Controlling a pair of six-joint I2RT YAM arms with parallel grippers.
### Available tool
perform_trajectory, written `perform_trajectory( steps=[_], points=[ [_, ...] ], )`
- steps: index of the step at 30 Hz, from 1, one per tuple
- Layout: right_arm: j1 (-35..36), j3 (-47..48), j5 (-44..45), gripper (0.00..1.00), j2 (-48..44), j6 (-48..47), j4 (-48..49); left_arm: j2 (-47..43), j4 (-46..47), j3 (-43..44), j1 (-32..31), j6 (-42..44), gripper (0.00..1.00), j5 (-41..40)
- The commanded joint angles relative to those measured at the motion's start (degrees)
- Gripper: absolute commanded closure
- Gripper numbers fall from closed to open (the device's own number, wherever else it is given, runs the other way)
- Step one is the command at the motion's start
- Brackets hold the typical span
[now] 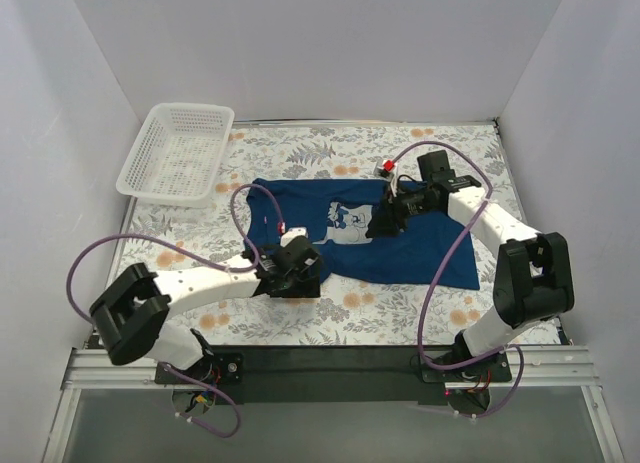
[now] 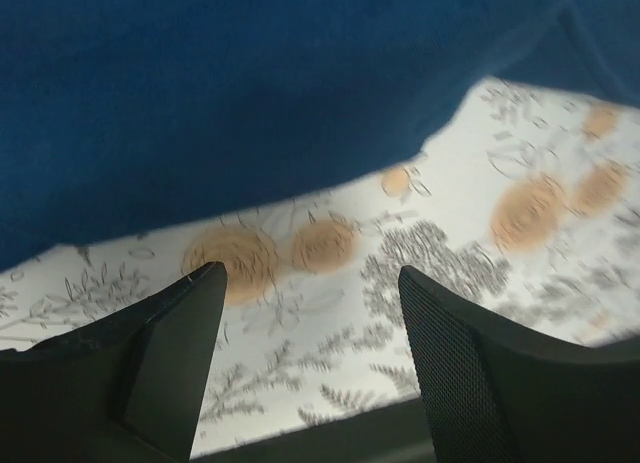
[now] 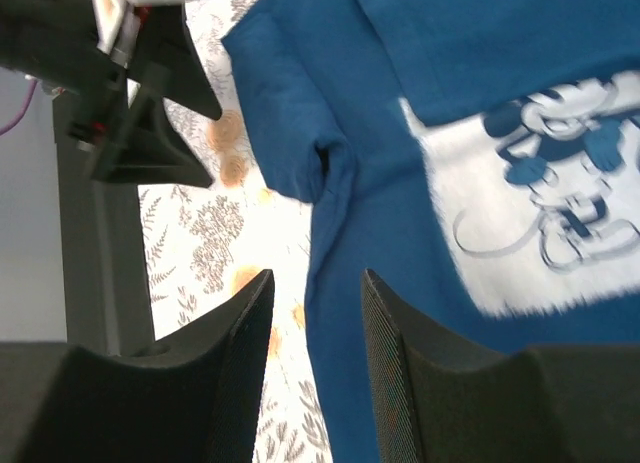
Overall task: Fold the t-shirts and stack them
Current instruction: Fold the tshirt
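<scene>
Two tools hover empty, left tool [image 2: 310,273] wide, right tool [image 3: 317,275] narrower; we judge a fold comes next, pinching the t-shirt [image 1: 410,253] edge just ahead.

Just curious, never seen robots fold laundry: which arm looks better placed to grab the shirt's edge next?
Probably the left. The left gripper hangs open right at the t-shirt's near edge; the right gripper hovers over its middle, beside the print.

The t-shirt [image 1: 400,255] is matt cloth, the basket [image 1: 190,108] plastic mesh.
</scene>
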Motion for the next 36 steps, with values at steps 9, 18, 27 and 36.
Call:
perform_trajectory(
  steps=[9, 18, 27, 36],
  points=[
    [-4.84, -6.37, -4.13, 0.59, -5.81, -3.04, -2.04, 16.39, -7.37, 12.43, -4.64, 0.65, 0.49, -25.03],
    [-5.81, -9.18, -5.36, 0.59, -6.86, -4.09, -2.04, 15.71, -7.81, 14.54, -4.64, 3.72, 0.86, -26.27],
    [-5.81, -10.15, -5.54, 0.59, -7.92, -4.97, -2.21, 10.6, -6.14, 16.21, -2.27, 9.35, 1.0, -19.95],
    [-5.9, -10.24, -5.45, 0.59, -7.83, -5.06, -2.12, 12.44, -7.46, 25.17, 8.71, 20.69, 0.84, -5.0]
  ],
)
